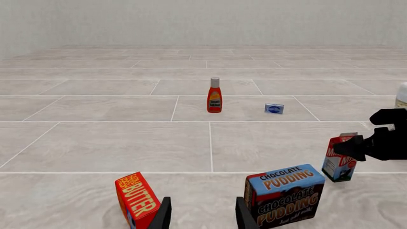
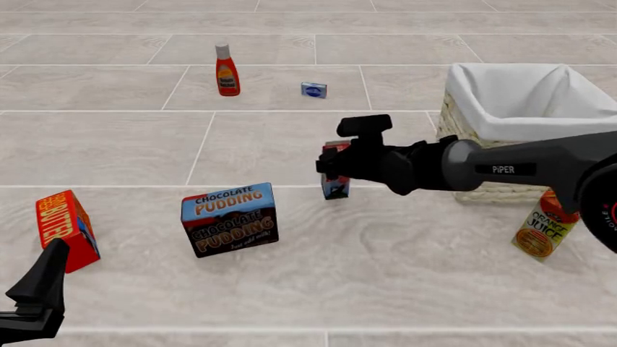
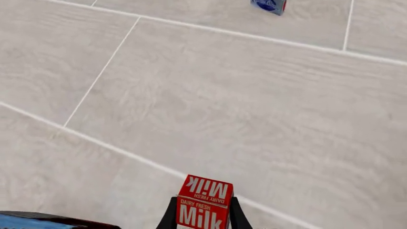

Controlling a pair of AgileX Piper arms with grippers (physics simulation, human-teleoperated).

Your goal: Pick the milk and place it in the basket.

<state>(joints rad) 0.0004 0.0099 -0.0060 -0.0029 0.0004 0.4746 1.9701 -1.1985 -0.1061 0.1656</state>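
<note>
While the left gripper (image 1: 200,212) hangs spread and empty near the butter box (image 2: 66,230) and chocolate pudding box (image 2: 230,219), the right gripper (image 3: 202,214) has its fingers on either side of the milk (image 3: 203,206) — whether they press it I cannot tell. Carton stands upright on the table (image 2: 289,144), long axis vertical, between pudding box and basket (image 2: 521,97). Basket lies to the right of the carton, near — the right arm's job, by my judgement: lift, then swing over the rim.
</note>
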